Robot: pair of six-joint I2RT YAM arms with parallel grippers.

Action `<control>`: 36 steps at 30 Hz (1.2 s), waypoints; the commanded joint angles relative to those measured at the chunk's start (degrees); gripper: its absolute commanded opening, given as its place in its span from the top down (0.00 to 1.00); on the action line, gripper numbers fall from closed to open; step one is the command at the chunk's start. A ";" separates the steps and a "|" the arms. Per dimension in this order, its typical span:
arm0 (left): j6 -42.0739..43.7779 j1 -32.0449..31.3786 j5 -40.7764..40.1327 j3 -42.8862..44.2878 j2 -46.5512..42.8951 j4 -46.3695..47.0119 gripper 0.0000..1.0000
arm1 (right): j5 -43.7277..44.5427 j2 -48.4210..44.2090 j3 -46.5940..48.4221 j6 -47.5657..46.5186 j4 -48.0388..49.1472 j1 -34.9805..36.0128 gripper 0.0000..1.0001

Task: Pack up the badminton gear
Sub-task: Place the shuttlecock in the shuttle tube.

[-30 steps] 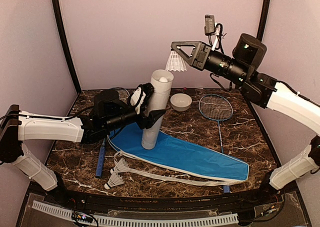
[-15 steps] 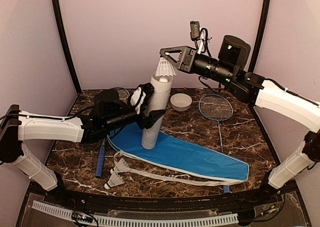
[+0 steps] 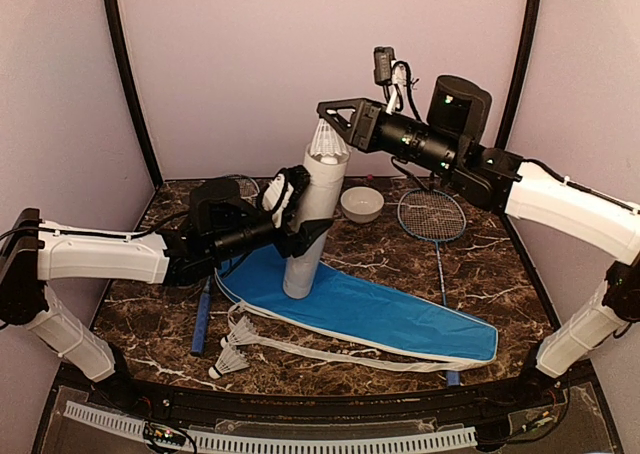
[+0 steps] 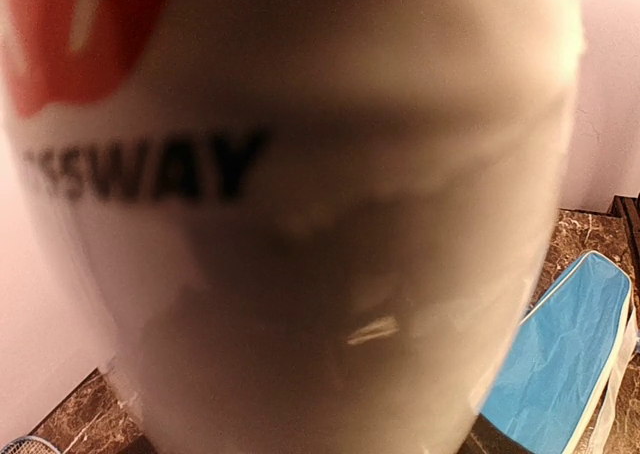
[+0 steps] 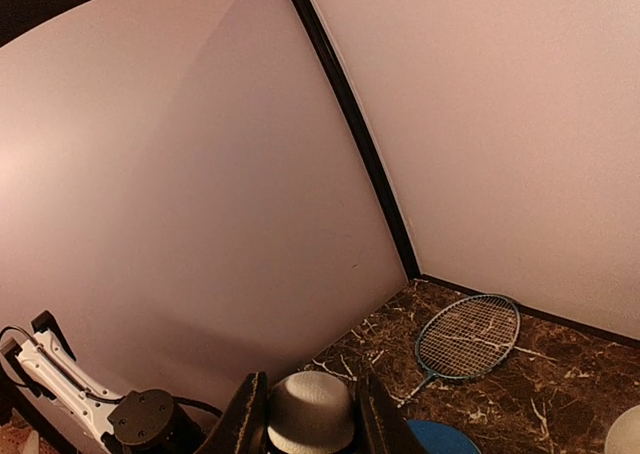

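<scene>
Now lower and further left than a second ago, the right claw [image 3: 326,124] has carried its pinched white shuttlecock [image 3: 327,140] out of open air to the mouth of the long white tube [image 3: 318,189], skirt downward; the left claw [image 3: 299,214], unmoved, stays clamped around the tube's middle from the side, holding it near upright with its foot on the blue racket cover [image 3: 390,316]; nothing else has shifted. The cover lies slantwise across a dark marbled counter [image 3: 500,264]; one racket [image 3: 432,214] lies flat at the right rear, near a small white bowl [image 3: 361,203]; a second racket [image 3: 202,319] shows its blue handle under the left arm; two loose shuttlecocks [image 3: 232,360] lie near the front left; pale mauve walls [image 3: 250,54] with black corner posts [image 3: 125,74] enclose the counter.
</scene>
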 commanded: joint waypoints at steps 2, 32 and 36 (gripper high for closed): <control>-1.62 0.11 1.29 0.53 1.65 -5.83 0.32 | 6.41 0.37 0.80 -4.93 0.10 2.80 0.77; -1.27 0.11 2.14 -0.81 1.05 -4.39 0.32 | 16.54 0.03 -3.38 -25.77 2.60 5.71 0.77; -1.27 0.11 2.33 -0.86 0.97 -4.34 0.32 | 14.87 0.00 -3.28 -27.33 2.20 4.93 0.78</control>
